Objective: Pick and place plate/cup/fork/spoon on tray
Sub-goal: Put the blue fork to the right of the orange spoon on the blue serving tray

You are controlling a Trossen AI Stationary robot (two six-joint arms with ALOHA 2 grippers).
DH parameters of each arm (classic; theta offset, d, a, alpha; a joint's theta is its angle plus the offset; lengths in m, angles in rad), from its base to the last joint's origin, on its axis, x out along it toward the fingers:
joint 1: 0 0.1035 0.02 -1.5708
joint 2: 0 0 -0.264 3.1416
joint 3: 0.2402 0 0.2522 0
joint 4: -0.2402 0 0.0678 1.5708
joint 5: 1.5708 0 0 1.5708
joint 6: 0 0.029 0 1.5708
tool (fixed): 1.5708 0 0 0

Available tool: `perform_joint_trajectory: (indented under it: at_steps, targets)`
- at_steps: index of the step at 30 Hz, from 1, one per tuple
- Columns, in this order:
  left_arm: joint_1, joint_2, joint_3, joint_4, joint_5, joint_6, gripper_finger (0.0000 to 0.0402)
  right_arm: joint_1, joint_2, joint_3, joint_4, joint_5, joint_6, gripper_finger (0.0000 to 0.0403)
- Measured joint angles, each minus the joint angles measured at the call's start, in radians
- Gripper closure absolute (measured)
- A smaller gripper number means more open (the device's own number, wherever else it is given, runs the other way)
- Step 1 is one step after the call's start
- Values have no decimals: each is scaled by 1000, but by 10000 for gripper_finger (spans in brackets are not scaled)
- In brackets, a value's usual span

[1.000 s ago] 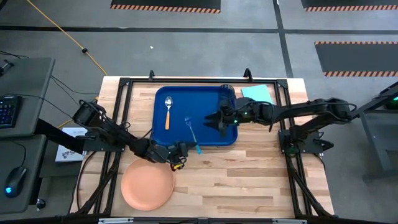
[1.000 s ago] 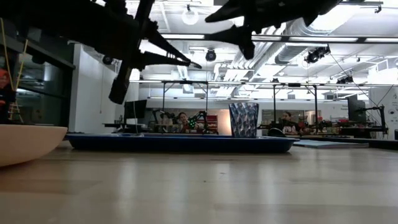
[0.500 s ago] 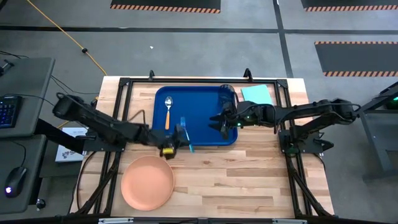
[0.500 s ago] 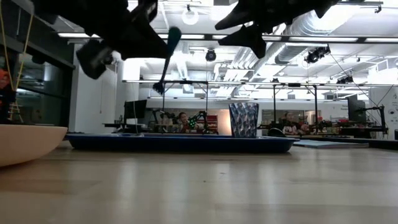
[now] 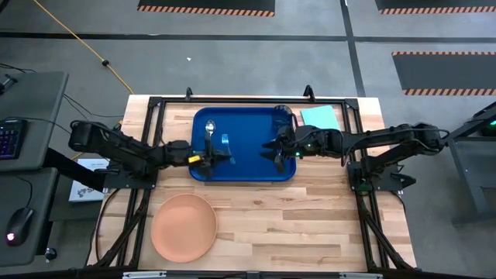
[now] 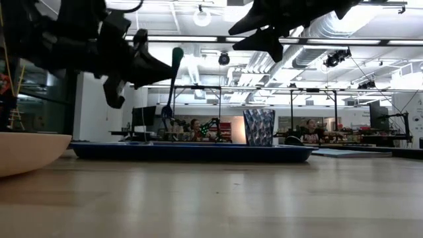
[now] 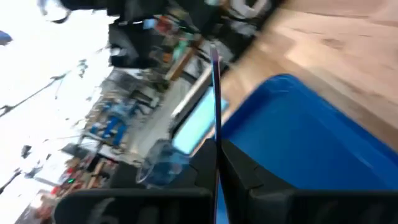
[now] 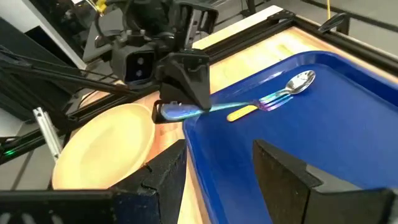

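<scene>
My left gripper (image 5: pixel 206 156) is shut on the teal fork (image 5: pixel 225 142) above the left part of the dark-blue tray (image 5: pixel 248 169). The spoon (image 5: pixel 209 127) lies flat on the tray beside it, its orange handle partly hidden under the gripper. The blue cup (image 5: pixel 284 111) stands in the tray's far right corner. On the wood near the table's front left rests the peach plate (image 5: pixel 184 227). My right gripper (image 5: pixel 276 149) hangs open above the tray's right part, with nothing between its fingers. My left gripper pinches the fork's handle end (image 8: pixel 200 110) between its two fingers. The fingers (image 8: pixel 186 74) come about level from the table's left. The fork sticks out beyond them toward the far right, lifted clear above the tray, with its tines (image 8: pixel 273 99) just right of the spoon.
A light-teal flat sheet (image 5: pixel 321 116) lies on the table beyond the tray's far right corner. A black frame (image 5: pixel 155 105) runs along the table's edges. Bare wood (image 5: pixel 310 225) stretches across the near right of the table.
My left gripper has carried the fork from beside the plate, near the tray's front edge, toward the far edge and a little left. It is now over the tray's left part. Its wrist has rolled, and the fork has swung round with it, staying clear of the tray.
</scene>
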Motion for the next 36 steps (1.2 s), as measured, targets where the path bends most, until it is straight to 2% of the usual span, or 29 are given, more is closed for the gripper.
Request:
perform_joint_trajectory:
  at_steps: [3,8,10,14,21,36]
  targets:
    - [60,40,-37,82,13,-58,401,0,0,0,3,26,-1,229]
    - [144,127,-28,133,121,-137,401,0,0,0,7,45,-1,229]
    - [169,170,-28,224,128,-146,401,0,0,0,8,45,-1,229]
    - [220,254,-27,403,205,-205,401,0,0,0,8,40,-4,229]
    - [305,351,-35,410,208,-267,401,0,0,0,6,39,-22,229]
    - [343,356,-36,406,164,-308,401,28,0,0,4,67,-38,229]
